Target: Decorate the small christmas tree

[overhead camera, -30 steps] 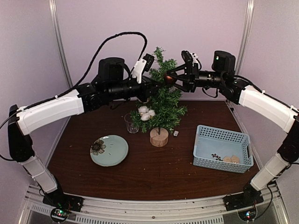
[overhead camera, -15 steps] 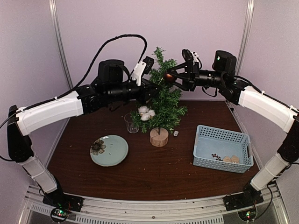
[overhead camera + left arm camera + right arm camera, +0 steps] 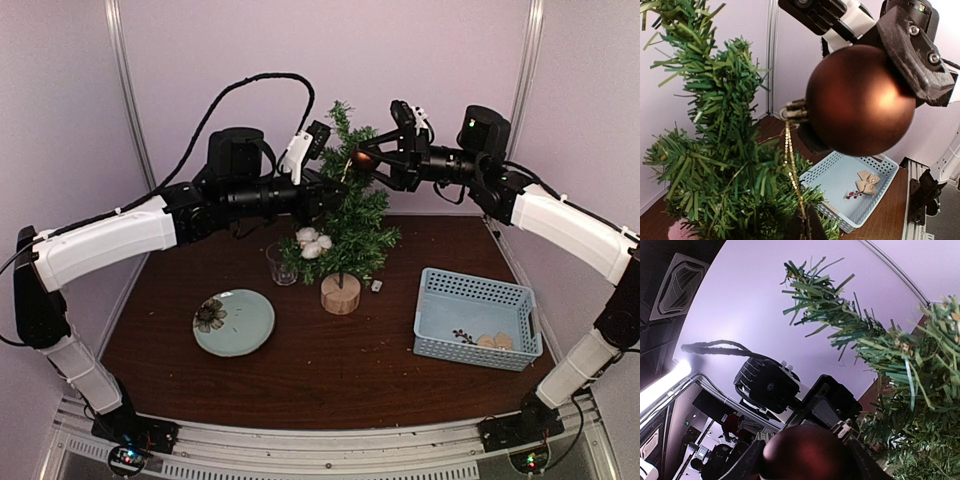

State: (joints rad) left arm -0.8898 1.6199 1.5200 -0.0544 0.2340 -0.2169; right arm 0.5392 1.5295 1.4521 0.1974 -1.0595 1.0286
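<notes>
The small christmas tree (image 3: 347, 215) stands mid-table on its round wood stump (image 3: 340, 294). Beside the tree's upper part, my right gripper (image 3: 364, 162) is shut on a matte brown ball ornament (image 3: 860, 100). In the right wrist view the ball (image 3: 807, 455) fills the space between the fingers. A thin gold string (image 3: 791, 160) runs taut from the ball's cap down to my left gripper (image 3: 807, 227), which is shut on it. In the top view my left gripper (image 3: 337, 188) is among the upper branches.
A white cotton decoration (image 3: 313, 241) hangs on the tree's lower left. A drinking glass (image 3: 281, 264) and a pale green plate (image 3: 233, 322) sit left of the stump. A light blue basket (image 3: 476, 318) at the right holds a beige bow (image 3: 867, 182) and a red berry sprig.
My right gripper has lifted the ball slightly up and toward the tree top. The left arm has hardly moved.
</notes>
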